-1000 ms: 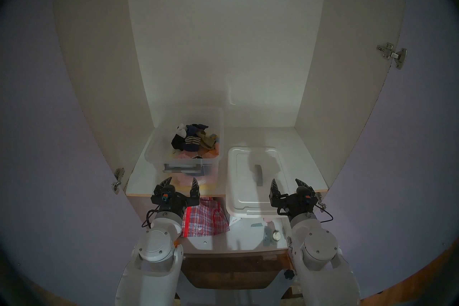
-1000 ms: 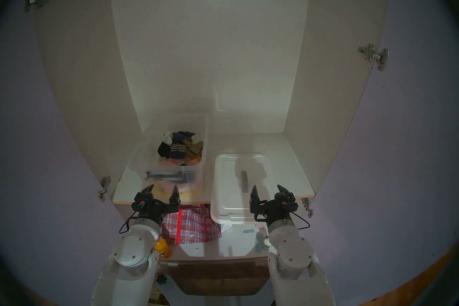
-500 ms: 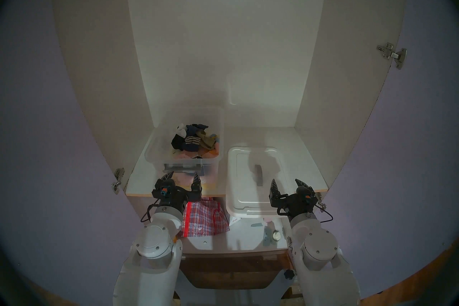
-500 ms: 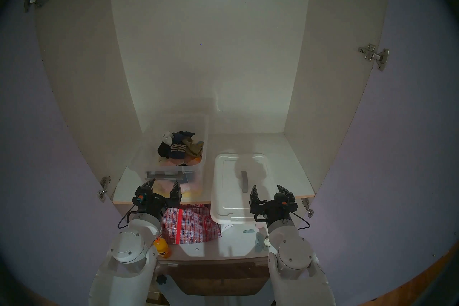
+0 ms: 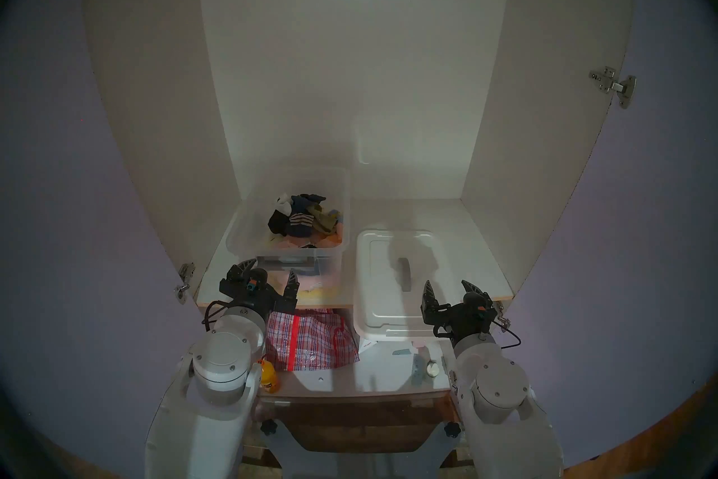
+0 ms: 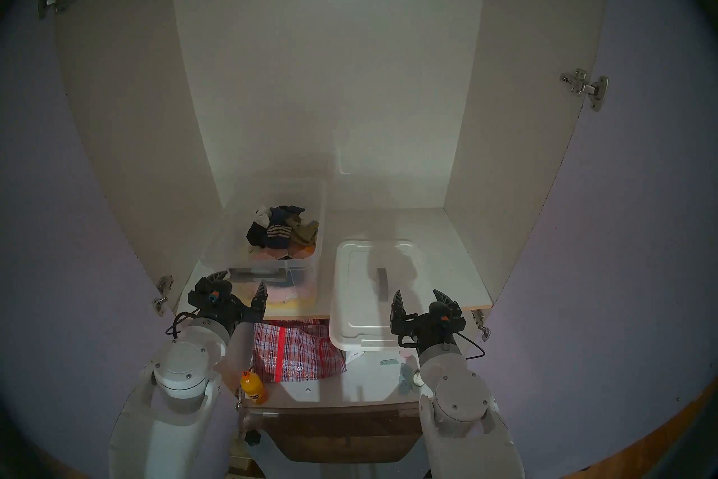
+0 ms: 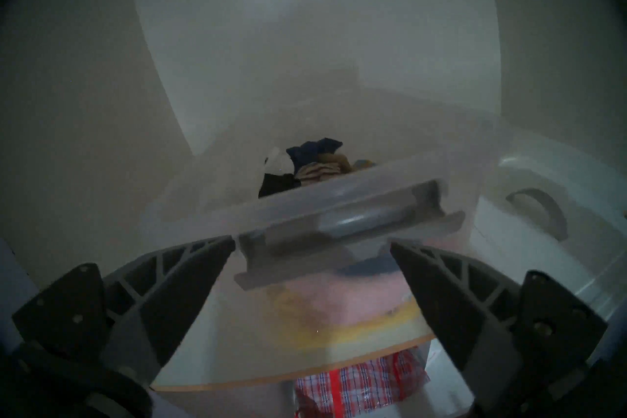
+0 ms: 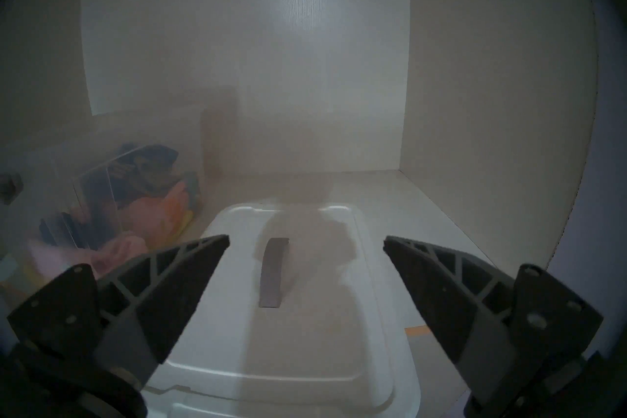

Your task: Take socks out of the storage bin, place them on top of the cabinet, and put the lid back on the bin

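The clear storage bin [image 5: 248, 229] stands open on the left of the cabinet's white shelf [image 5: 478, 264]. The socks [image 5: 297, 221] lie jumbled in it, black, white, olive and striped navy. The white lid [image 5: 388, 295] with its dark grey handle [image 5: 404, 274] lies flat to the bin's right and overhangs the shelf's front edge. My left gripper [image 5: 272, 267] is open and empty, just in front of the bin's grey latch bar [image 7: 356, 220]. My right gripper [image 5: 446, 283] is open and empty over the lid's front right part, with the handle [image 8: 273, 271] ahead of it.
Pink and yellow cloths [image 5: 311, 282] fill the bin under the socks. A red plaid bag [image 5: 311, 342], an orange bottle [image 5: 269, 375] and small items lie on the lower shelf. Lilac doors stand open on both sides. The cabinet walls rise high behind.
My left arm has swung left and a little forward, bringing its open gripper to the bin's front left, by the latch. The right arm, bin, socks and lid have not moved.
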